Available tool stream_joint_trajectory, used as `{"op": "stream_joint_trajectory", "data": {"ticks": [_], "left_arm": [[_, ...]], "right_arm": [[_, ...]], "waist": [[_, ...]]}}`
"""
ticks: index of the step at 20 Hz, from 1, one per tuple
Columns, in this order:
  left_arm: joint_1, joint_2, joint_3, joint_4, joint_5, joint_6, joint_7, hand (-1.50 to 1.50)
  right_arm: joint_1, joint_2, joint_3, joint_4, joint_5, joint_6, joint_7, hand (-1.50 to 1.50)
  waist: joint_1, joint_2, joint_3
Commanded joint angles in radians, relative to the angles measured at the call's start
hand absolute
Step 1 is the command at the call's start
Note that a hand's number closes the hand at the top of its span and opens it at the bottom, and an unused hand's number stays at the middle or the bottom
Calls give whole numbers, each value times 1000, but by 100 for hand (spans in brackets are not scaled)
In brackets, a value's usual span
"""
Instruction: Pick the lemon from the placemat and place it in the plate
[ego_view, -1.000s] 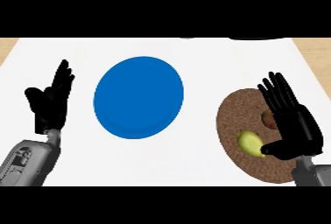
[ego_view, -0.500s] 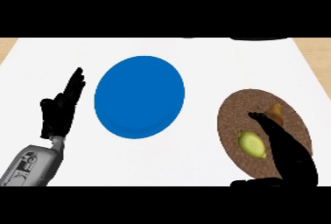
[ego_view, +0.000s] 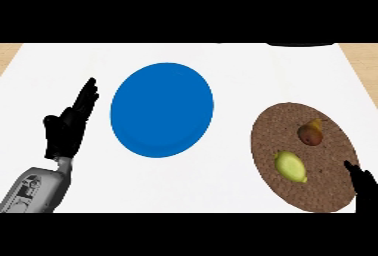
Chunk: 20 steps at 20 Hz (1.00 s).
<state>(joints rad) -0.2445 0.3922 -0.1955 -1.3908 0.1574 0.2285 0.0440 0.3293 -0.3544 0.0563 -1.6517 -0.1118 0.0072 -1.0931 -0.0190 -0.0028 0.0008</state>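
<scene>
Now lemon (ego_view: 291, 166) on placemat (ego_view: 334, 150), left of right robot hand (ego_view: 362, 186).

White counter (ego_view: 244, 75) bears blue plate (ego_view: 162, 117), brown placemat (ego_view: 325, 165).

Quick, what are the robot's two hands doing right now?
Left hand: open, holding nothing.
Right hand: mostly out of view, cannot tell; not on the lemon.

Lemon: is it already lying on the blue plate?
No. The lemon lies on the brown placemat beside a pear, and the blue plate holds nothing.
</scene>
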Motion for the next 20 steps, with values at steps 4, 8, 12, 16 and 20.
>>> {"op": "stream_joint_trajectory", "data": {"ticks": [4,8,12,16,20], "left_arm": [[1,-33,0,61,-27,0,-32,0],[-6,29,36,-66,-3,-35,58,0],[1,-37,7,-46,-56,-11,47,0],[25,-23,30,-85,-69,-53,71,0],[-14,-79,68,31,-93,-70,-2,0]], "right_arm": [[159,-181,-158,-35,102,-9,-12,-150],[211,-239,-162,-128,177,0,138,-150],[192,-247,-194,-187,219,6,252,-150],[91,-201,-159,-39,310,22,257,-150],[33,-201,-173,-88,329,96,353,-150]], "waist": [[-9,3,-2],[11,-1,-2],[11,1,-2],[19,2,-1],[15,3,-1]]}}
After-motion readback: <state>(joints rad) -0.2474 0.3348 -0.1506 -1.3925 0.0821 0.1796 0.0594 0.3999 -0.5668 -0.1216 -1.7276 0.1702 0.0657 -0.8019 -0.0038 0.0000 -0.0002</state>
